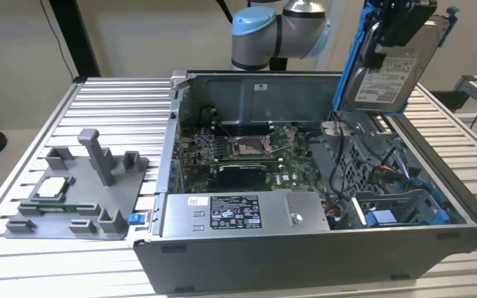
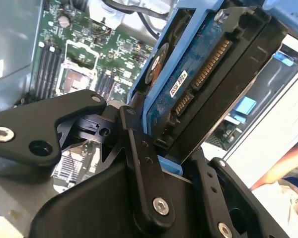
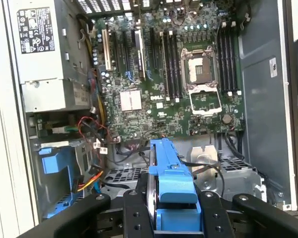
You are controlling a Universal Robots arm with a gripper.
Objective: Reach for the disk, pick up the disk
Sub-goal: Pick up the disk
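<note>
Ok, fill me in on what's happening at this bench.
The arm's gripper has its fingers shut on the disk and holds it in the air, above the open computer case on the slatted table. A grey fixture with posts sits beside the case, on the exterior view's left.

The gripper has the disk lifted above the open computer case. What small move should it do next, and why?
Probably a short move down. The gripper is shut on the disk, which hangs upright above the open computer case, near its drive cage and cables.
</note>
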